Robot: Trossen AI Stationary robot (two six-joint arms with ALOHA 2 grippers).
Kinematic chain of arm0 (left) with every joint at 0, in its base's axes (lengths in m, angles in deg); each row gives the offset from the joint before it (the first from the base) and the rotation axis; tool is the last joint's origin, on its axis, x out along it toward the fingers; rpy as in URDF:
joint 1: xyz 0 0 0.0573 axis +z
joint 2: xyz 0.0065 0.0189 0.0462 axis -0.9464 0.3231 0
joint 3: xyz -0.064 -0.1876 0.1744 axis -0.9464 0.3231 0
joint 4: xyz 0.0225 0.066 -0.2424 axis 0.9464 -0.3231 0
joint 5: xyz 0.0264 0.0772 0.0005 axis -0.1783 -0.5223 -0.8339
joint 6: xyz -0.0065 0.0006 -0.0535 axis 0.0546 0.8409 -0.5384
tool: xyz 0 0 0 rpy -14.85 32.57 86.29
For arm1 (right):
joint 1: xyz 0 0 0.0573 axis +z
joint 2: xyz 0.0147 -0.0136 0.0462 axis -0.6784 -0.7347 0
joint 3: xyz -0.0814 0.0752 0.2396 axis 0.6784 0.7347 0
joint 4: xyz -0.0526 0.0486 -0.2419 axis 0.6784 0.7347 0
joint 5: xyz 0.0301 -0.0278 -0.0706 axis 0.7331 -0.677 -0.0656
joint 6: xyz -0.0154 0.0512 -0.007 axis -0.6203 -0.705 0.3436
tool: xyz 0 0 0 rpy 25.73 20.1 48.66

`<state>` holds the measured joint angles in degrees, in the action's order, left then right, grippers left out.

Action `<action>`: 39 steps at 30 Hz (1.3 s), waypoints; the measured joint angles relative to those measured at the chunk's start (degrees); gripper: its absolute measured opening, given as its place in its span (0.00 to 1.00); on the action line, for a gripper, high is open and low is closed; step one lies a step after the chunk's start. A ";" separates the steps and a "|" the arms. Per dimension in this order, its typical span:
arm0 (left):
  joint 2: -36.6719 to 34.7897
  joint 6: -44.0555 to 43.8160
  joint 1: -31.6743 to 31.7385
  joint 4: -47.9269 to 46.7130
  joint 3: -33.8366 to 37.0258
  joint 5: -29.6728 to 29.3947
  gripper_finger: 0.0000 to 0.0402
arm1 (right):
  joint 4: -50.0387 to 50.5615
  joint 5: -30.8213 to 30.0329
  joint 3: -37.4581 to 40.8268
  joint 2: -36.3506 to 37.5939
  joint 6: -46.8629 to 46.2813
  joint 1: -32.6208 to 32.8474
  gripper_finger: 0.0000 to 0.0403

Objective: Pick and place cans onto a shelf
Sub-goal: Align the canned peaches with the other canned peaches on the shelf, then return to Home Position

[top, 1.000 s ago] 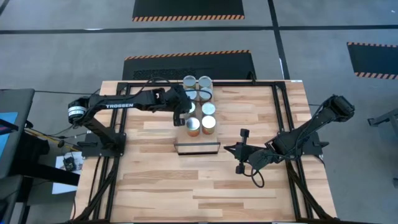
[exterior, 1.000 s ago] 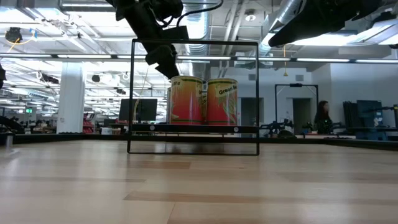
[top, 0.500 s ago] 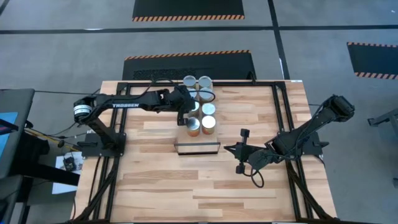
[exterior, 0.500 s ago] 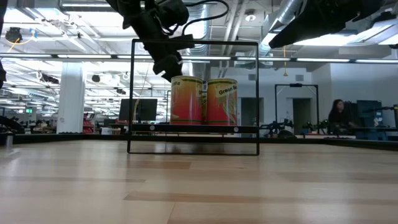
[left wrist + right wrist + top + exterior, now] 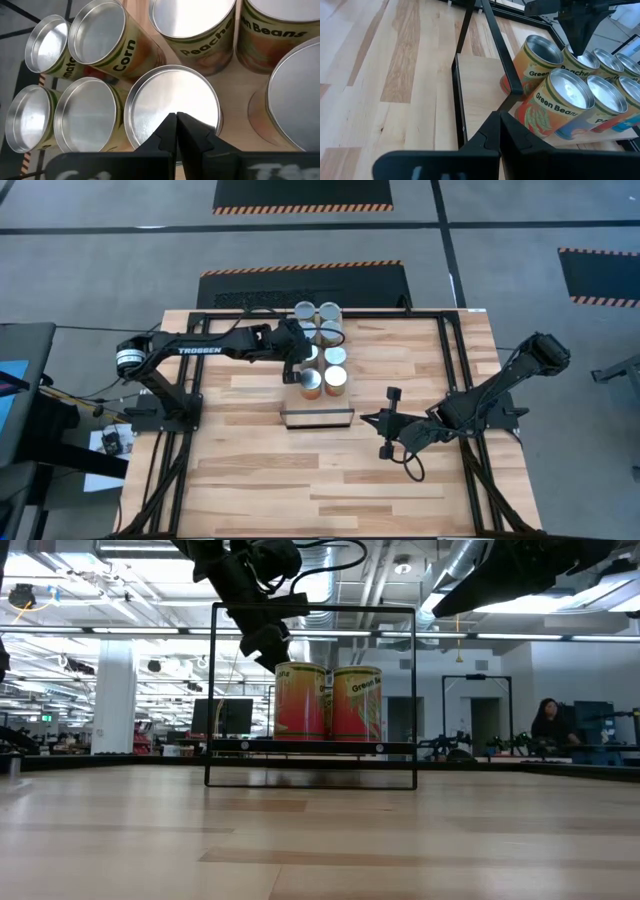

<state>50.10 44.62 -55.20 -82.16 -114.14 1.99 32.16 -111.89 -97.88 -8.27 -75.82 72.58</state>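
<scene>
Left gripper (image 5: 297, 358) hangs with its fingers pressed together, holding nothing, directly above one can (image 5: 172, 114) in the second row of the cluster of cans (image 5: 322, 350) on the shelf (image 5: 318, 417); over the last second I have watched it barely move. Since all the cans already sit on the plank, I judge this the end of the work, though its height above the lid is hard to gauge. Right gripper (image 5: 388, 422) waits closed and empty beside the shelf's right end.
</scene>
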 joint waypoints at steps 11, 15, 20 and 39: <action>-2.23 0.02 0.00 -0.33 0.26 -0.04 0.00 | -0.01 0.00 0.00 0.00 0.00 0.01 0.03; -4.49 0.02 -0.02 -0.11 0.24 -0.20 0.00 | -0.02 0.02 0.00 0.00 0.00 -0.01 0.04; -6.90 0.04 0.00 0.24 0.17 0.27 0.00 | -0.02 0.00 0.00 0.00 0.00 0.01 0.04; -29.70 -1.21 -3.56 25.14 24.26 19.07 0.00 | 2.15 0.28 -0.04 0.02 6.10 -2.05 0.03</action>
<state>20.39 43.41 -58.77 -57.02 -89.88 21.07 34.31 -111.62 -97.92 -8.25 -69.72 70.52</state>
